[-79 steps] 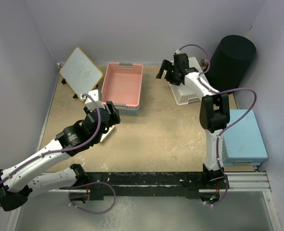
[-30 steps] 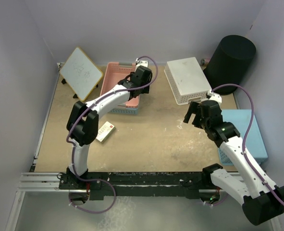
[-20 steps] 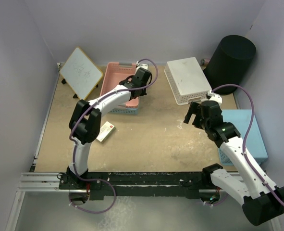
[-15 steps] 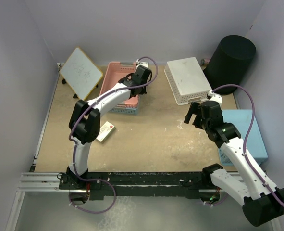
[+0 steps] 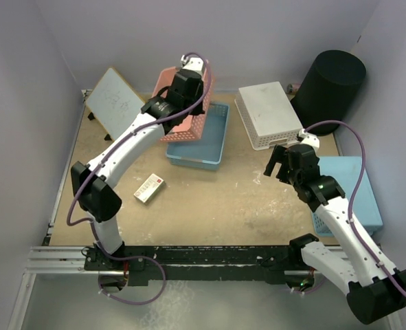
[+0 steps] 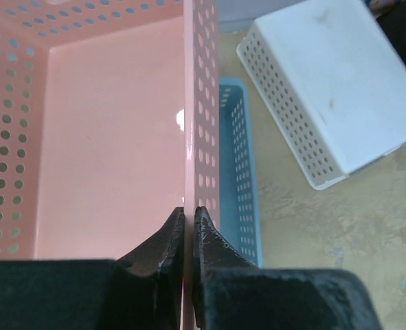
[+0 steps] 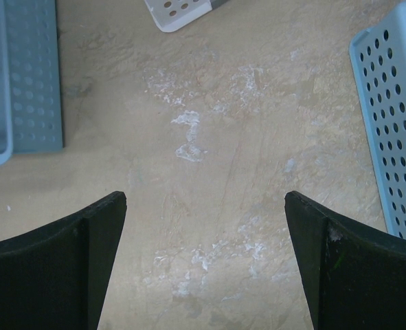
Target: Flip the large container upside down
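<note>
A tall round black wastebasket stands at the far right corner against the wall, and neither gripper touches it. My left gripper (image 5: 183, 88) (image 6: 187, 214) is shut on the side wall of the large container, a pink lattice basket (image 5: 190, 122) (image 6: 113, 137), which hangs tilted above the table. My right gripper (image 5: 278, 162) (image 7: 204, 201) is open over bare tabletop, well short of the large container, with nothing between its fingers.
A blue basket (image 5: 204, 141) (image 6: 238, 179) (image 7: 24, 75) lies under the raised pink one. A white lattice basket (image 5: 268, 113) (image 6: 333, 89) lies bottom up beside the wastebasket. Another blue basket (image 5: 350, 196) (image 7: 395, 124) sits at the right edge. A whiteboard (image 5: 117, 103) and a small box (image 5: 149, 188) are on the left.
My left gripper closed on the pink basket's wall, then lifted and tipped it, uncovering the blue basket beneath. The right arm has moved away from the white basket.
</note>
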`<state>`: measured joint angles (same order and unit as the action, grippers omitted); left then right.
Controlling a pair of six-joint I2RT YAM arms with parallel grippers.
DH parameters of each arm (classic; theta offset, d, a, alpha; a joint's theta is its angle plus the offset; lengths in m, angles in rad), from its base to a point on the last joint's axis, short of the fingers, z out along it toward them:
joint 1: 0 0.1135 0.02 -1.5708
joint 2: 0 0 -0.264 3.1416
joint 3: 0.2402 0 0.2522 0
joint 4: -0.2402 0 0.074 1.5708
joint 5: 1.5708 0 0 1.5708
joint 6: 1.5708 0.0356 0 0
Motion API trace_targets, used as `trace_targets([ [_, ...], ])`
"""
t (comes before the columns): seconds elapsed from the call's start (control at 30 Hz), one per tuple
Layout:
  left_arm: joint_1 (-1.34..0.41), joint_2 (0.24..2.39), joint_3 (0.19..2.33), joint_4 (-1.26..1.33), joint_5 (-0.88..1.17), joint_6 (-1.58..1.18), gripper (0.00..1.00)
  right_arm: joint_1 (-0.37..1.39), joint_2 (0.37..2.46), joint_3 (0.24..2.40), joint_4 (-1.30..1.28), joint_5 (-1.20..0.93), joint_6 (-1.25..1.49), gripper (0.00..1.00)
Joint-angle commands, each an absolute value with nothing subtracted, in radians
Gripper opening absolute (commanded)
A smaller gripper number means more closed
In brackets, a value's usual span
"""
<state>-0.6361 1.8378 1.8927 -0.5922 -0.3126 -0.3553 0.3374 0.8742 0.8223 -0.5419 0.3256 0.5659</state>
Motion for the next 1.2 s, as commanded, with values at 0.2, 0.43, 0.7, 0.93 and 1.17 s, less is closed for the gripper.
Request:
trace_targets([
  [0.2,-0.690,1.713,1.908,-0.505,-0.202,-0.390,0.00,0.334,0.831,0.946,-0.588,0.455,0.526,1.00],
  [0.43,-0.739,1.586,1.734,-0.269,0.114,-0.576,0.00,0.334,0.773,1.095,-0.690,0.679,0.501,1.00],
  [0.7,-0.782,1.497,1.282,0.393,0.359,-1.101,0.00,0.334,0.632,1.224,-0.665,0.840,0.459,1.00],
  [0.93,-0.850,1.680,1.092,0.995,0.380,-1.540,0.00,0.335,0.613,1.226,-0.604,0.854,0.421,1.00],
  [1.17,-0.869,1.892,0.983,1.409,0.276,-1.857,0.00,0.335,0.627,1.206,-0.603,0.843,0.422,1.00],
])
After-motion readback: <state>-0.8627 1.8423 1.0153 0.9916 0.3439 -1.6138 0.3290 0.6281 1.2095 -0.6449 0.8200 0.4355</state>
